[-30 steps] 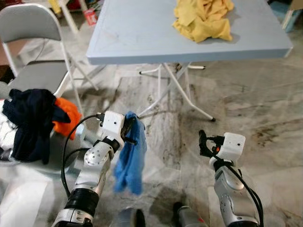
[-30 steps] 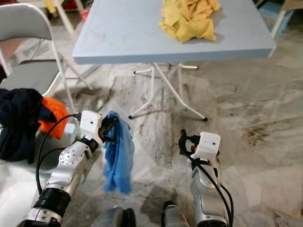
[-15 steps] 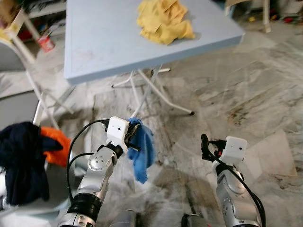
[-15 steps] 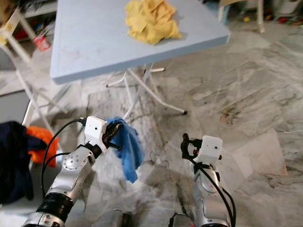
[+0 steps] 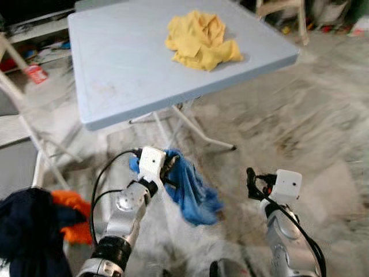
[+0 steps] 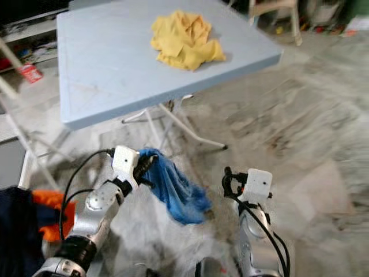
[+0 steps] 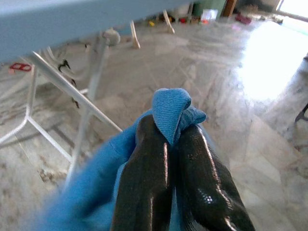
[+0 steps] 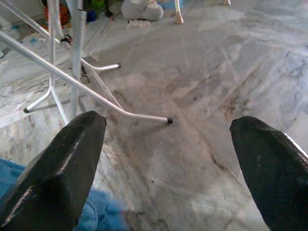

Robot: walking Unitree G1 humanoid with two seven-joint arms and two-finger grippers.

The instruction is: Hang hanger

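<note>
Blue cloth (image 5: 193, 190), soft and crumpled, hanging in a bunch over the marble floor (image 5: 300, 127), pinched at its top fold between the shut fingers of the left end effector (image 5: 168, 171). No hanger to be made out. Right end effector (image 5: 251, 182) spread wide, holding nothing. One yellow cloth (image 5: 200, 39) heaped on one pale blue table (image 5: 109, 69). One dark and one orange garment (image 5: 72, 216) lying at the left.

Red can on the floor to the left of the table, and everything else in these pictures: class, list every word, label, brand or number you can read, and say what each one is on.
None can be read.
Red can: pale markings on its side, too small and blurred to read.
Blue cloth pinched in the left gripper: no print showing.
Yellow cloth on the table: no print showing.
Right gripper: plain black fingers, no marking.
</note>
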